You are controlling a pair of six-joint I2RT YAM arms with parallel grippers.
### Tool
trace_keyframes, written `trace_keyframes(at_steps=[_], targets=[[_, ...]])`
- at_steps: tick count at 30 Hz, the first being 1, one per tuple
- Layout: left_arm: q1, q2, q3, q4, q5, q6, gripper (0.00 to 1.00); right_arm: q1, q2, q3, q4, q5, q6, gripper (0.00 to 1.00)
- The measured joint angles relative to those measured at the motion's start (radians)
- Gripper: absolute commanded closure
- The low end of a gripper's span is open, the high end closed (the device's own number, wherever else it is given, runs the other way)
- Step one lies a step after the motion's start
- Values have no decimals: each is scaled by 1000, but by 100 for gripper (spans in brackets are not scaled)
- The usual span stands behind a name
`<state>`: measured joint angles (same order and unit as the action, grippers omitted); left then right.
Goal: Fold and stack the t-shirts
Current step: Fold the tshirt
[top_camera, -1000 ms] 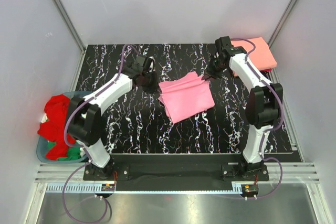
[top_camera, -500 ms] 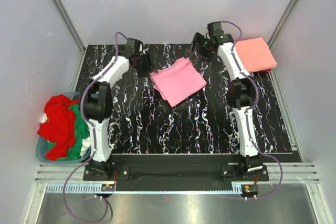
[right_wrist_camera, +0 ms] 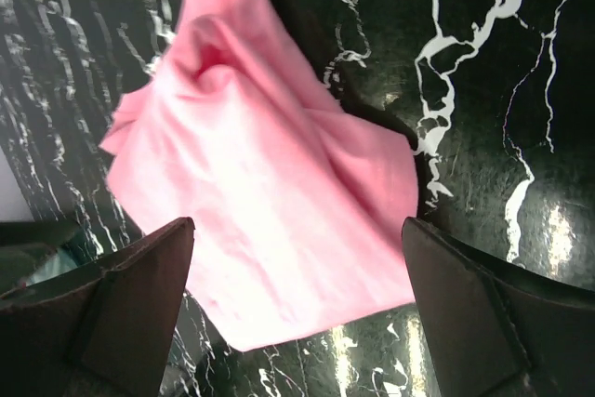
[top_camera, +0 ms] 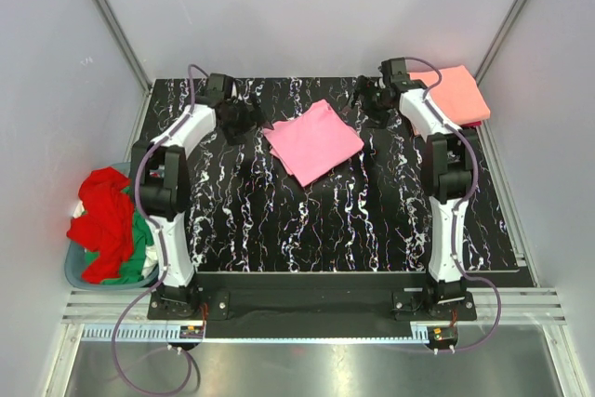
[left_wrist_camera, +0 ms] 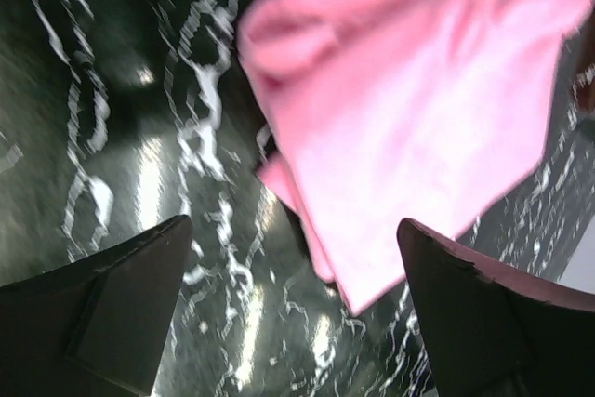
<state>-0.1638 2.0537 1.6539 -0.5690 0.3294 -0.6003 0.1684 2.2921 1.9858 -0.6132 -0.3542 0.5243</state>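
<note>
A bubblegum pink t-shirt (top_camera: 313, 141) lies folded on the black marbled table (top_camera: 307, 230), toward the back middle. My left gripper (top_camera: 240, 120) hovers just left of it, open and empty; in the left wrist view the pink t-shirt (left_wrist_camera: 418, 118) lies ahead of the open gripper (left_wrist_camera: 293, 323). My right gripper (top_camera: 369, 99) stands open just right of the shirt, apart from it. In the right wrist view the pink t-shirt (right_wrist_camera: 270, 192) shows between the spread fingers (right_wrist_camera: 493, 313), and the gripper (right_wrist_camera: 297, 323) holds nothing. A folded salmon-orange t-shirt (top_camera: 456, 95) lies at the back right corner.
A round blue-grey basket (top_camera: 74, 271) stands off the table's left edge, holding crumpled red (top_camera: 107, 216) and green (top_camera: 139, 230) shirts. White walls and metal frame posts close in the back and sides. Both arm bases sit at the near edge.
Both grippers went from shut to open and let go of the pink t-shirt. It moved back and slightly left, and both arms stretched toward the back of the table.
</note>
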Motion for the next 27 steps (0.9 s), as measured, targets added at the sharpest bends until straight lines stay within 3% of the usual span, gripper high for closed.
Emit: trace_keyframes(at_steps=[3, 5, 13, 14, 18, 22, 25, 27], targets=[[-26, -80, -89, 32, 0, 0, 3, 1, -64, -74, 58, 8, -6, 3], [-43, -114, -149, 56, -1, 0, 4, 1, -83, -141, 108, 13, -8, 11], [-80, -154, -362, 98, -10, 0, 6, 1, -74, -309, 154, 15, -5, 28], [-81, -160, -380, 101, -11, 0, 6, 1, -74, -312, 167, 13, -5, 32], [-84, -204, -432, 108, -19, 0, 6, 4, -74, -356, 214, 1, -6, 67], [-86, -288, -479, 112, -31, 5, 7, 18, -107, -453, 290, -14, 17, 80], [-86, -349, -497, 101, -47, 17, 7, 55, -174, -570, 336, -14, 49, 77], [-86, -396, -510, 90, -56, 28, 6, 98, -221, -641, 359, -14, 66, 66]])
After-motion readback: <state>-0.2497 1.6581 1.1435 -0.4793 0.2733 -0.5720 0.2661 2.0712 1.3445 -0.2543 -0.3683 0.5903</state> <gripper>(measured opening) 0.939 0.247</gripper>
